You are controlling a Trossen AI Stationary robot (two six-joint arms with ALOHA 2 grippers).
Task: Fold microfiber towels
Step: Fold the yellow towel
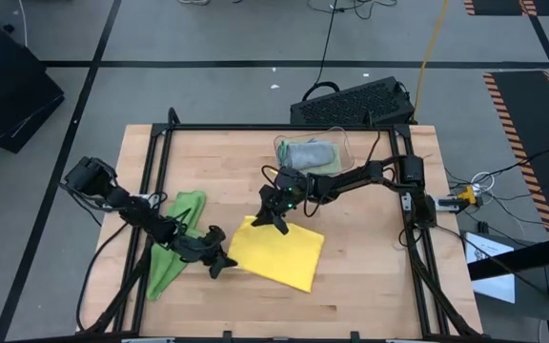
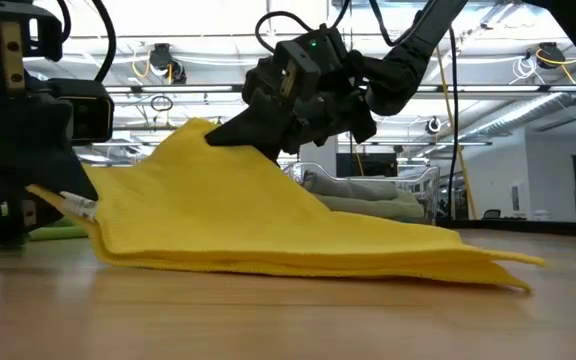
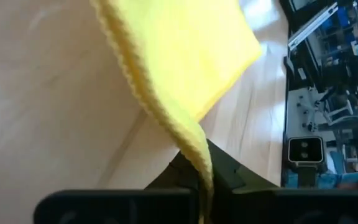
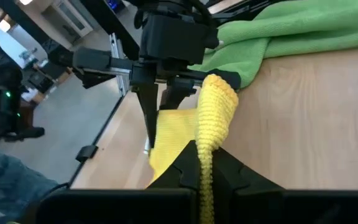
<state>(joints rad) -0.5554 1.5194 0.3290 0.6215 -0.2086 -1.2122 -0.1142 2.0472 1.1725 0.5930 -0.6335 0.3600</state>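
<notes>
A yellow microfiber towel lies spread in the middle of the table. Its far left corner is raised into a peak. My right gripper is shut on that peak. My left gripper is shut on the towel's near left corner, low by the table. A bright green towel lies crumpled on the table under my left arm. It shows behind the yellow cloth in the right wrist view. My left gripper pinches the yellow towel's hemmed edge at its near left corner between its two fingers, slanting down from the table's left. That corner hangs just off the wood. My right gripper pinches the towel's far left corner between its two fingers, coming nearly level from the table's right. The corner is lifted clear. The cloth slopes from it down to the table, where its right half rests.
A clear plastic bin with grey cloths stands at the table's far edge. A black case sits on the floor beyond it. Black frame rails run along the table's sides. Bare wood lies right of the yellow towel.
</notes>
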